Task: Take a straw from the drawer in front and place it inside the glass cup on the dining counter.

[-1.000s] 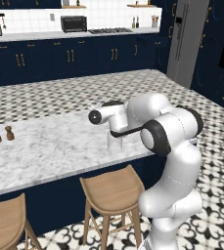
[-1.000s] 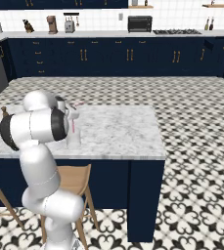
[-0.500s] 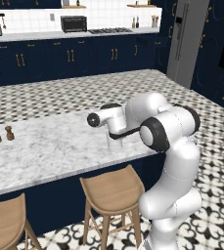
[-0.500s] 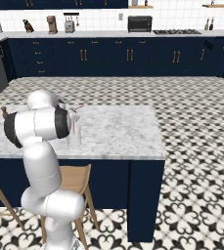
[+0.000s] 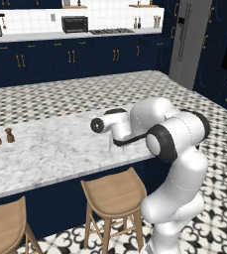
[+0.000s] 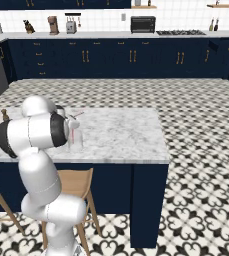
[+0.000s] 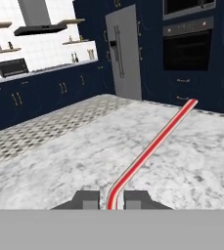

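Presently, item: straw [image 7: 152, 146], thin, red with a pale stripe along it, bent near its lower end and running up and away from the claw [image 7: 111, 200] in the hand view, its far tip free over the counter [image 7: 59, 161]. State of claw: fingers slightly parted, with the straw between them near its bend. Location: in the right base view a short pinkish-red length shows at the glass cup [image 6: 76, 140], which stands on the dining counter near its front edge, just beside the arm's wrist; whether the straw already sits inside the rim cannot be told, the tumbler being nearly see-through. Risks, as judged: the straw is light and held at one end only, so a release while it leans could let it tip over the rim and roll across the marble; the cup, small and close to the edge above the stools [image 6: 72, 184], could be nudged over by the wrist; a claw opened off-centre would drop the straw beside the glass.
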You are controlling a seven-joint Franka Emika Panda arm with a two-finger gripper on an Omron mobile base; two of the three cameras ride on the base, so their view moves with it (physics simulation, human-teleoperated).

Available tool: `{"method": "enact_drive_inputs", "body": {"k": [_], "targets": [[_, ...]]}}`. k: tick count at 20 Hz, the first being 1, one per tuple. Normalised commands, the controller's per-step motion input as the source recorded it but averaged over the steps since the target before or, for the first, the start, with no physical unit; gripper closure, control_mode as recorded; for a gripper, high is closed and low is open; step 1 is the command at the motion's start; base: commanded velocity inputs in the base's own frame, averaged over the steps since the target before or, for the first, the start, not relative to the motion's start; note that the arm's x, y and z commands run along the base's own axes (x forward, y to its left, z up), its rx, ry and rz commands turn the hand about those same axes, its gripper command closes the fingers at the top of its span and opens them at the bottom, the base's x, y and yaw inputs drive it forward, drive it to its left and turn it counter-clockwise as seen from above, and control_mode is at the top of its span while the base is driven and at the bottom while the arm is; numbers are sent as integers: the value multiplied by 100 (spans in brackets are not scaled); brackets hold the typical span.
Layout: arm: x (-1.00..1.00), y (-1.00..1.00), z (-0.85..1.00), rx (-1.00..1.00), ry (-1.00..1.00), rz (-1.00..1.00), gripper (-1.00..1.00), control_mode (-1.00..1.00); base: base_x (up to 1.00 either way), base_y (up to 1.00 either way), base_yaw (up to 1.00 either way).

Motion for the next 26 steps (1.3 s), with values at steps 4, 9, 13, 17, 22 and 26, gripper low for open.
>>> {"method": "enact_drive_inputs", "body": {"k": [4, 9, 13, 17, 22, 26], "targets": [[12, -6, -6, 4, 0, 0, -100, -100, 0, 0, 0], [-2, -8, 0, 5, 0, 0, -100, -100, 0, 0, 0], [-3, -5, 0, 10, 1, 0, -100, -100, 0, 0, 0], [0, 0, 0, 13, 8, 0, -100, -100, 0, 0, 0], [0, 0, 1, 16, 16, 0, -100, -100, 0, 0, 0], [-1, 0, 28, 9, 15, 0, -100, -100, 0, 0, 0]]}}
